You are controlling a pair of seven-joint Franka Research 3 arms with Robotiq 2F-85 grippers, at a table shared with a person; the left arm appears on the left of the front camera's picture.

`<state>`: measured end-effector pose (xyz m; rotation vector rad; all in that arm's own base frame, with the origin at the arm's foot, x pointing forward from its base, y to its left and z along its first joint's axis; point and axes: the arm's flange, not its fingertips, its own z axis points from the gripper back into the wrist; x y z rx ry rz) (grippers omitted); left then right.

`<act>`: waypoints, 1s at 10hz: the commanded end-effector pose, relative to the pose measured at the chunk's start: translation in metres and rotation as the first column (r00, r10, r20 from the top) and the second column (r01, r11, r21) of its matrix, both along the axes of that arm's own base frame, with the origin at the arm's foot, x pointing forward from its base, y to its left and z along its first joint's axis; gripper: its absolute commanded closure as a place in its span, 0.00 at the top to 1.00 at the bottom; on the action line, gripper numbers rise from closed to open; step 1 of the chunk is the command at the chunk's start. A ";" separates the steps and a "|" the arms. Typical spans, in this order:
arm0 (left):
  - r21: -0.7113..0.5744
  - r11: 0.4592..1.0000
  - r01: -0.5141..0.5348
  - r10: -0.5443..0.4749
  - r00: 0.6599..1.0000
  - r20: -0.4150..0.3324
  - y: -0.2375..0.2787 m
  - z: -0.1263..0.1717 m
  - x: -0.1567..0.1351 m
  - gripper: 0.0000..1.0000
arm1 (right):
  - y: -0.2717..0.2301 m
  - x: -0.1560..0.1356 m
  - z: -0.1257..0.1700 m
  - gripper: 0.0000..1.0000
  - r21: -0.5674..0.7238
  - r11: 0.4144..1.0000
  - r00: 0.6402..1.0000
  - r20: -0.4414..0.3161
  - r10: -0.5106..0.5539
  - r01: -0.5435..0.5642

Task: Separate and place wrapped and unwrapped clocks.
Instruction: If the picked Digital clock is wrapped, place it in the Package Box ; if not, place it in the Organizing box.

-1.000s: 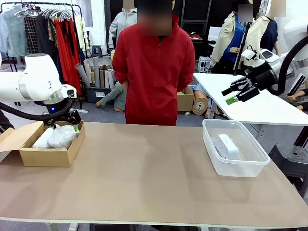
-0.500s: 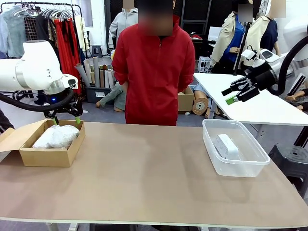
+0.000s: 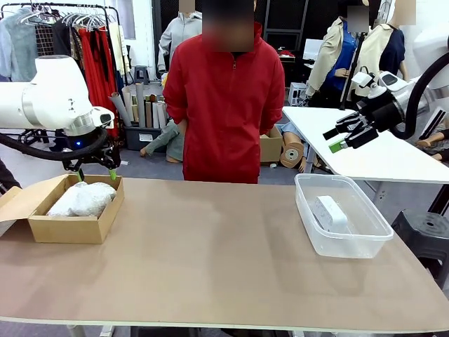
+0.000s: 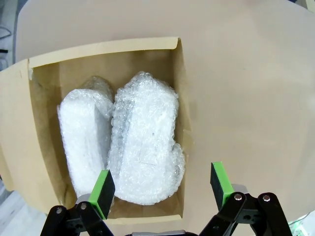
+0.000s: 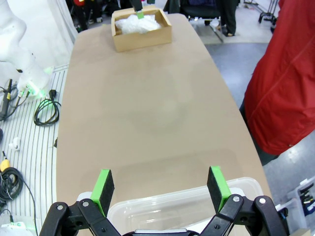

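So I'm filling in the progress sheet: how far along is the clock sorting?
It looks sorted. Both bubble-wrap bundles lie side by side in the cardboard box, and the bare white clock sits in the clear tub. Nothing is in hand: the left gripper hangs open above the box, and the right gripper is open, raised above the tub. No clock lies loose on the table.

No readable text, label, brand, number or sign appears on anything here.
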<state>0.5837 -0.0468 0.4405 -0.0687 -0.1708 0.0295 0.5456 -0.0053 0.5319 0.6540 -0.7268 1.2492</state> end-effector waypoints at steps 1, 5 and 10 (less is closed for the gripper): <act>-0.019 1.000 0.009 -0.009 1.000 -0.002 0.000 -0.001 0.001 1.00 | 0.001 -0.001 0.002 1.00 0.001 1.000 1.000 0.004 0.001 -0.001; -0.019 1.000 0.009 -0.009 1.000 -0.002 0.000 -0.001 0.001 1.00 | 0.001 -0.001 0.002 1.00 0.001 1.000 1.000 0.004 0.001 -0.001; -0.170 0.954 0.247 -0.270 0.954 -0.132 -0.001 0.035 -0.015 1.00 | 0.001 -0.001 0.002 1.00 0.001 1.000 1.000 0.004 0.001 -0.001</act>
